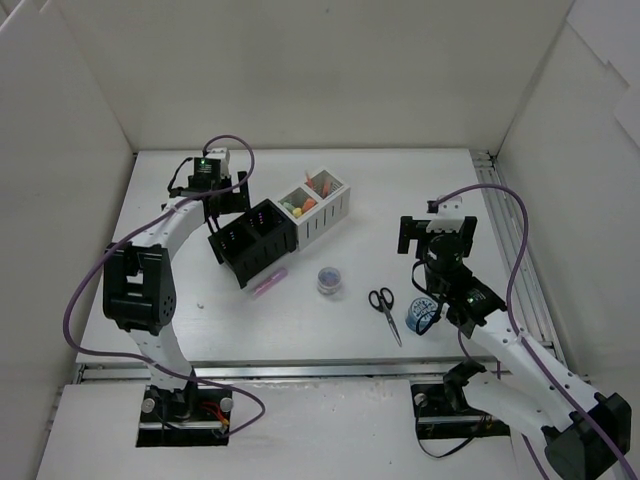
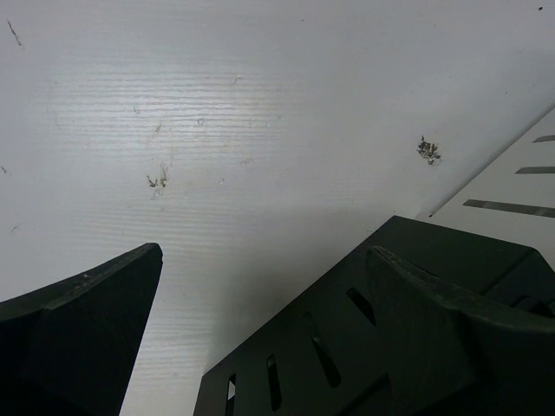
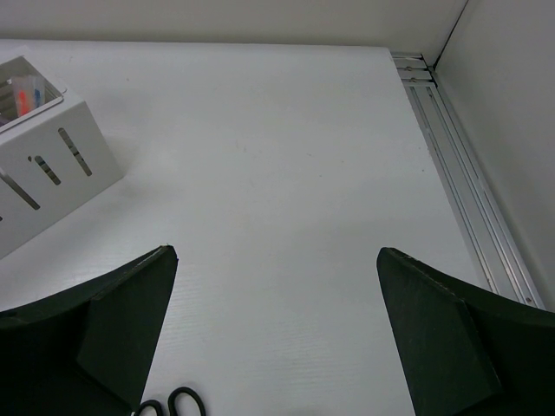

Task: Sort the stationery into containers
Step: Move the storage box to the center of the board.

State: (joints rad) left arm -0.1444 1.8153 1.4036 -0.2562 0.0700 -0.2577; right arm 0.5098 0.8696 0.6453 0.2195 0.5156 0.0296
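The containers are a joined row: two black compartments and two white ones holding yellow and orange items. A pink pen, a purple-lidded tub, black-handled scissors and a blue tape roll lie on the table. My left gripper is open and empty at the far-left corner of the black compartment; one finger is over its wall, the other over bare table. My right gripper is open and empty, beyond the scissors.
White walls enclose the table on three sides. A metal rail runs along the right edge and also shows in the right wrist view. The end white compartment is to the right gripper's left. Purple cables loop over both arms.
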